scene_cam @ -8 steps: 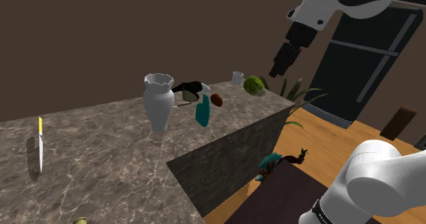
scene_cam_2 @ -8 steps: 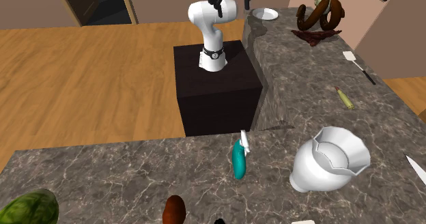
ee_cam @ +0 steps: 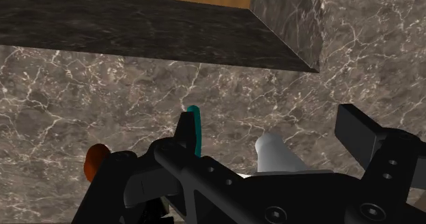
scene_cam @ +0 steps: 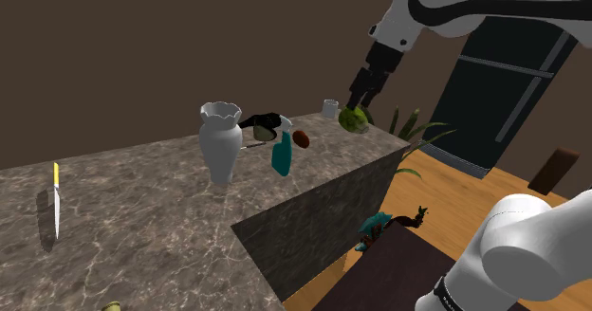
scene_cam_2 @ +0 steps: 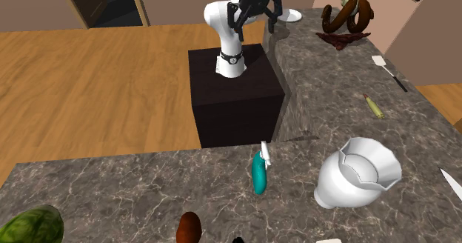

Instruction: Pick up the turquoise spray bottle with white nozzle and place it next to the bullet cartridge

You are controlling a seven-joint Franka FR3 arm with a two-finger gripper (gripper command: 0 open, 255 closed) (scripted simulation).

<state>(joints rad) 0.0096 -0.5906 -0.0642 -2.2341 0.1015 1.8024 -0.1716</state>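
Right up front on the marbled counter (scene_cam_2: 111, 182), the turquoise spray bottle (scene_cam_2: 258, 173) sits near a white vase (scene_cam_2: 357, 172), with nothing touching it. Farther along the counter's side wing lies the bullet cartridge (scene_cam_2: 374, 107), well apart from the bottle. At the back, the gripper (scene_cam_2: 255, 27) hangs high in the air, fingers spread wide and holding nothing. Behind it, the white arm (scene_cam_2: 222, 19) rises from its dark stand (scene_cam_2: 237, 93) and bends over, its hand pointing down toward the counter.
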